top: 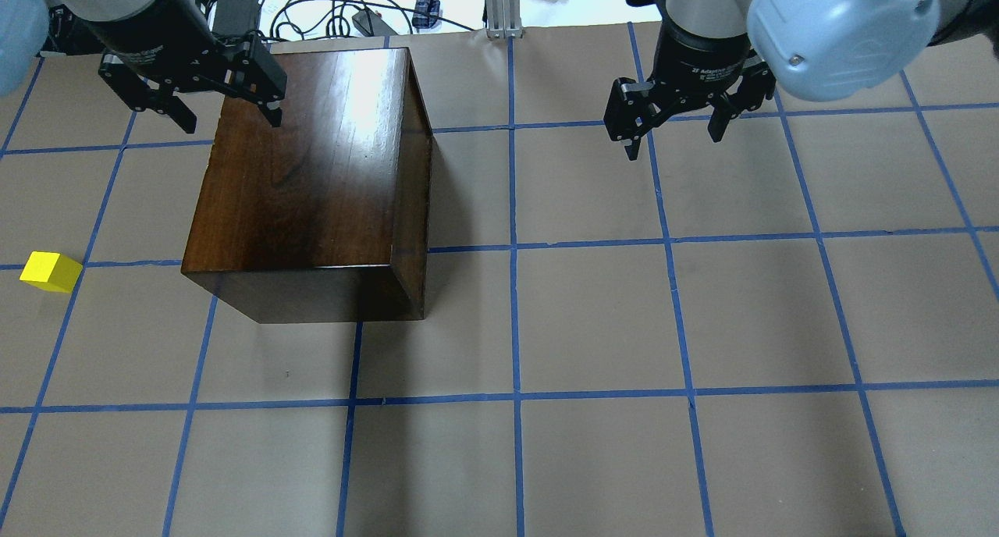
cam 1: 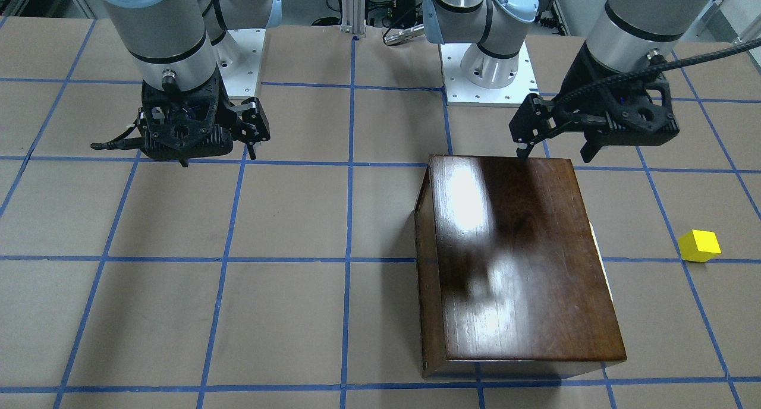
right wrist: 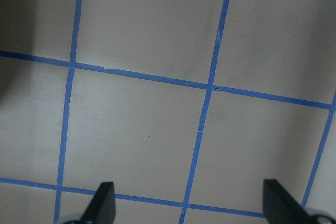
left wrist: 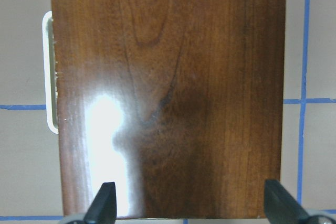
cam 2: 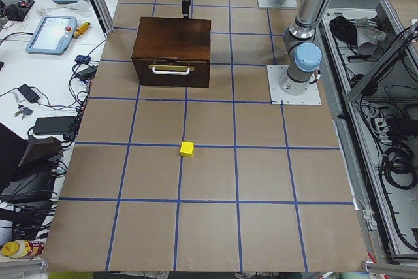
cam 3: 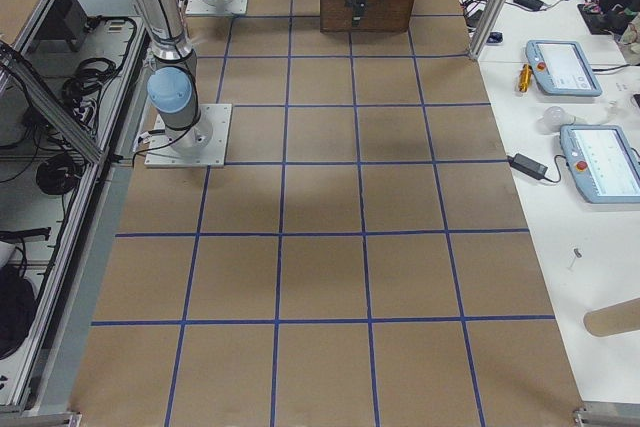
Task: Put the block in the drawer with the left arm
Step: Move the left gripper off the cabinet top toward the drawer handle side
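Observation:
The yellow block (top: pixel 51 272) lies on the table at the robot's far left, apart from everything; it also shows in the front view (cam 1: pixel 700 245) and the left side view (cam 2: pixel 187 149). The dark-brown wooden box (top: pixel 312 170) stands with its drawer shut. The drawer's front panel with the white handle (cam 2: pixel 171 68) faces the block. My left gripper (top: pixel 230 122) is open and empty, hovering over the box's top near its robot-side edge (left wrist: pixel 168 93). My right gripper (top: pixel 673 143) is open and empty above bare table.
The table is brown paper with a blue tape grid (right wrist: pixel 210 87). The arm bases (cam 1: pixel 487 70) stand at the robot's side. An aluminium post (top: pixel 499 6) and cables lie beyond the far edge. Tablets (cam 3: pixel 565 62) sit on a side bench.

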`<move>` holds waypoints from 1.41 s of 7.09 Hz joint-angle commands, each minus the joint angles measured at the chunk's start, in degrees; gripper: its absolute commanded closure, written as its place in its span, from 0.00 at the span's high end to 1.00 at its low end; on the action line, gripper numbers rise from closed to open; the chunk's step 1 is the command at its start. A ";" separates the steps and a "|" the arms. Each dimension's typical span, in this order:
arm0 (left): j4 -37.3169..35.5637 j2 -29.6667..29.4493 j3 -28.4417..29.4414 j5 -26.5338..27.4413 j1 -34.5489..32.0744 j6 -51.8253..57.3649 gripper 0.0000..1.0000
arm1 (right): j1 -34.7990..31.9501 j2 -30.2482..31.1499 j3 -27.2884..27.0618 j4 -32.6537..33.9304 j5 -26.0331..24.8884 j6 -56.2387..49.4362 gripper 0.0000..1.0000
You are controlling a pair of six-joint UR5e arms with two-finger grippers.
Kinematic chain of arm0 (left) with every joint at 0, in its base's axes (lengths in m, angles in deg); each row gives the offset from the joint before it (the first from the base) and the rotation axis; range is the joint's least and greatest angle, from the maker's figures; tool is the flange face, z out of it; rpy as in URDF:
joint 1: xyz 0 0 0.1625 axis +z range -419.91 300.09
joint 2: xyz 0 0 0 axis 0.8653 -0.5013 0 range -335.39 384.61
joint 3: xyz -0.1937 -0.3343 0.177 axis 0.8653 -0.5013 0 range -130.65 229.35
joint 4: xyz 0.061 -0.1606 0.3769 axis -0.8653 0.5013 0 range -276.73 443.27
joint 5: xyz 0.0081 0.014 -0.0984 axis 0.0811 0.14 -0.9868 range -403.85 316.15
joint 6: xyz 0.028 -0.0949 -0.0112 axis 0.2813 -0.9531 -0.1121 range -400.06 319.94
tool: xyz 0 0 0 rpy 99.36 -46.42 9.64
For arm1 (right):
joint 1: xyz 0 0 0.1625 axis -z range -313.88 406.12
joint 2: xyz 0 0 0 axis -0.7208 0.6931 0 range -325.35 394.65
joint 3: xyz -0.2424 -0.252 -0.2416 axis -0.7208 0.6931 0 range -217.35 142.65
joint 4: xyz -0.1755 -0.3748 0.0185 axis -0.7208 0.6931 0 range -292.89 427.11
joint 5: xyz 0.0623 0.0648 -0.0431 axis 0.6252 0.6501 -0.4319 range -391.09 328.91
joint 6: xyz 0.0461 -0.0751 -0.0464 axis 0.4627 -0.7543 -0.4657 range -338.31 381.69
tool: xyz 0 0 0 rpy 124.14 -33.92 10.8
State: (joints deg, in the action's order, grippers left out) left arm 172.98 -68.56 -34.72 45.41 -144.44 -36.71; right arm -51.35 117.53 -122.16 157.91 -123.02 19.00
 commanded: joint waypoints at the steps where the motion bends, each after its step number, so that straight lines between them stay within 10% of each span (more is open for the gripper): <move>1: 0.55 0.00 -0.22 0.30 3.92 2.60 1.00 | 0.00 0.00 0.00 0.00 0.00 0.06 1.00; 7: 0.03 -4.73 -0.83 0.04 27.45 19.56 1.00 | 0.00 0.00 0.00 0.00 0.00 -0.03 1.00; 10: -1.64 -10.00 -0.83 -4.41 29.16 29.81 1.00 | 0.00 0.00 0.00 0.00 0.00 -0.03 1.00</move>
State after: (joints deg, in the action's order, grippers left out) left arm 171.82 -76.12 -35.48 43.93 -115.81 -12.40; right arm -51.35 117.52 -122.16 157.91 -123.02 19.00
